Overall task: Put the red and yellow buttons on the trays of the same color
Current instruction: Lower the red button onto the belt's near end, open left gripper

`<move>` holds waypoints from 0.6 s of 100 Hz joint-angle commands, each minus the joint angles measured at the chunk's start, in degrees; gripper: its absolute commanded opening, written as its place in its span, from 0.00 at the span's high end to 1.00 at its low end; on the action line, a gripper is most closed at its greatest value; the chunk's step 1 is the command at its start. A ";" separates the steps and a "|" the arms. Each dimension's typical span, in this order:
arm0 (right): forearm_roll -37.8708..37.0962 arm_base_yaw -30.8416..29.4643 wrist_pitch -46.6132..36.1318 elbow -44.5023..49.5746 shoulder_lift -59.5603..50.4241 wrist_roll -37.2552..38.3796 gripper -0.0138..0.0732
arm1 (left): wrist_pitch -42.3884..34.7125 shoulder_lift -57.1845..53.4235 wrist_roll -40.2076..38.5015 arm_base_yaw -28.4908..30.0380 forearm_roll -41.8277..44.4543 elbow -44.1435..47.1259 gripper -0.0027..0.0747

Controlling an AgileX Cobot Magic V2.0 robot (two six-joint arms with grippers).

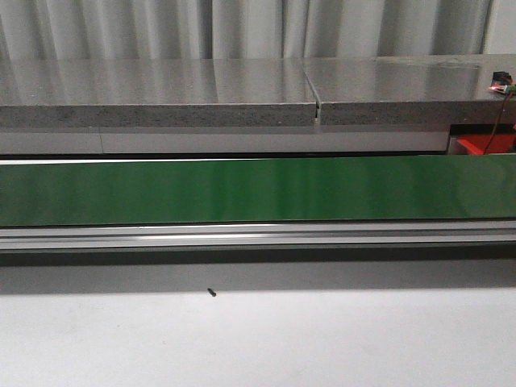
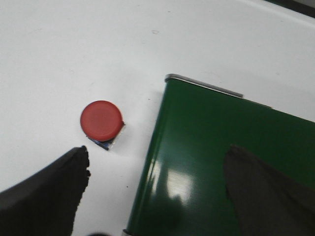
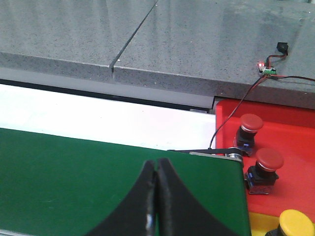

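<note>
Here the left gripper point(image 2: 156, 184) hangs spread and empty, the red button point(image 2: 101, 120) just off one finger point(image 2: 54, 189), beside the green belt point(image 2: 216, 162). The right gripper point(image 3: 157, 196) is pinched together, empty, over the belt.

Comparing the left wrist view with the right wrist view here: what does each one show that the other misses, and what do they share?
Only the left wrist view shows a lone red button on the white table, beside the belt's end, with the left gripper open. Only the right wrist view shows the red tray holding two red buttons, a yellow button, the grey counter and the shut right gripper. Both show the green belt.
</note>
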 commanded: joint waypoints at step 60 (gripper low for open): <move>1.71 0.09 -2.80 -1.31 -0.28 -0.50 0.92 | -14.95 14.43 -0.57 1.02 0.71 -1.65 0.25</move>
